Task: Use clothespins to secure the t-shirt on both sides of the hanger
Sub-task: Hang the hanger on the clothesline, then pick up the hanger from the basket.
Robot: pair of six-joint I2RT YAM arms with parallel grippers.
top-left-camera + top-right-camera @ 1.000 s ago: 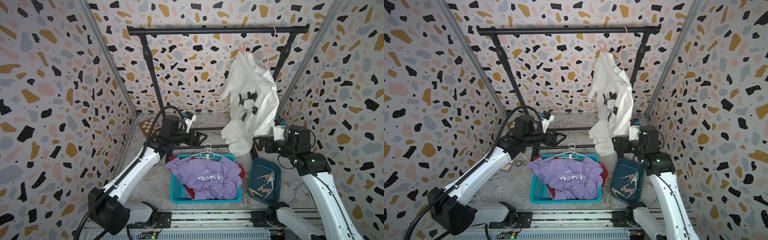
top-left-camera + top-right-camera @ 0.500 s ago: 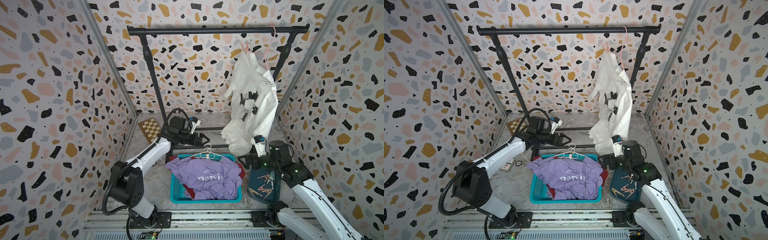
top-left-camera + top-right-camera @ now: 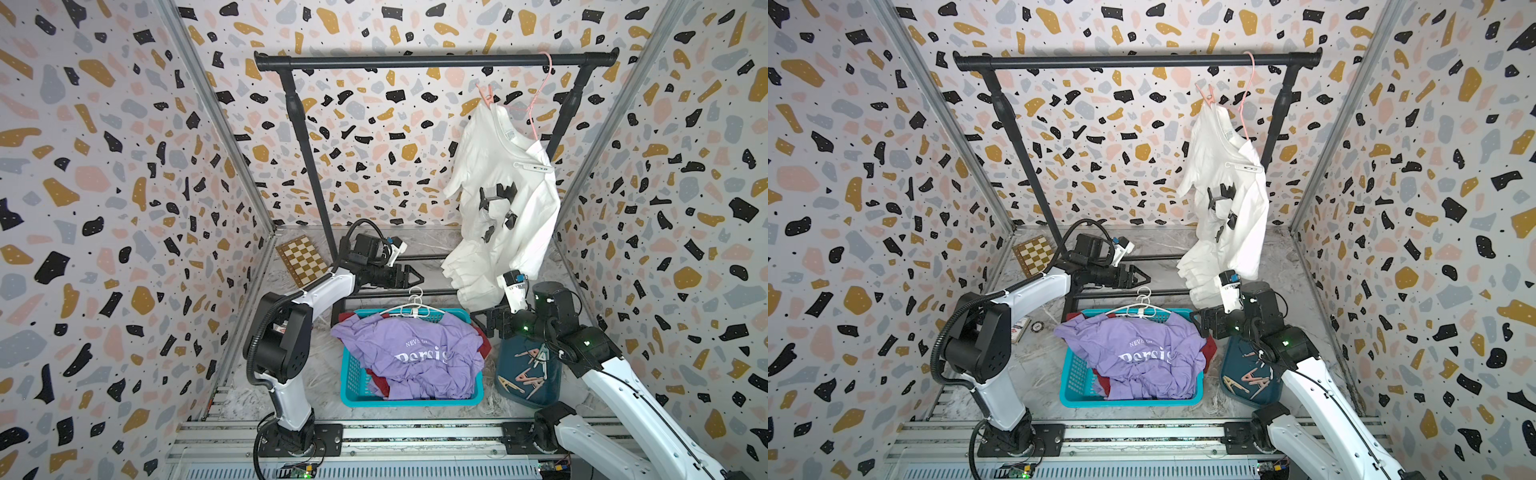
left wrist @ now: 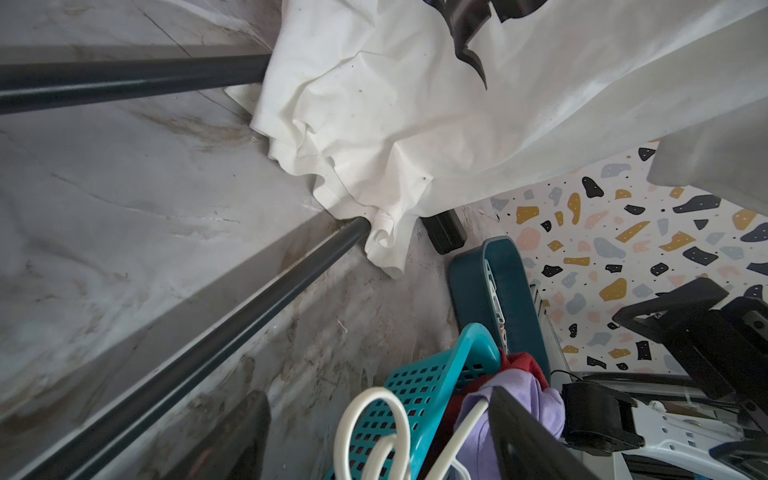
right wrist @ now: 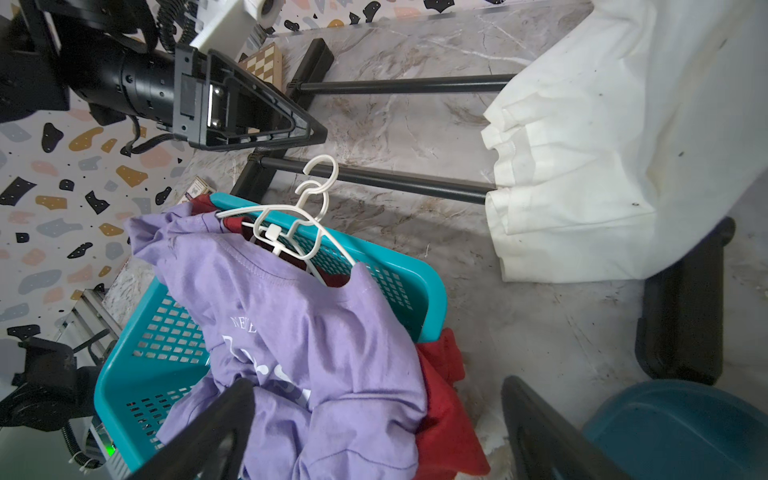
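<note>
- The left end effector (image 3: 415, 276) hovers just behind the teal basket (image 3: 411, 402), above the black rack's floor bars. In the left wrist view its fingers (image 4: 232, 432) stand wide apart with nothing between them.
- Inside the basket lie a purple shirt (image 3: 415, 353) and a white hanger (image 3: 409, 308).
- Up and to the right of the basket, the white t-shirt (image 3: 507, 199) hangs from a pink hanger (image 3: 536, 108). One pink clothespin (image 3: 487, 95) grips its upper shoulder.
- The right end effector (image 3: 484, 324) sits at the basket's back right corner. Its fingers (image 5: 540, 428) are spread wide, and it holds and touches nothing.
- Just right of the basket, a dark teal tray (image 3: 540, 395) holds the loose clothespins (image 3: 525, 376).
</note>
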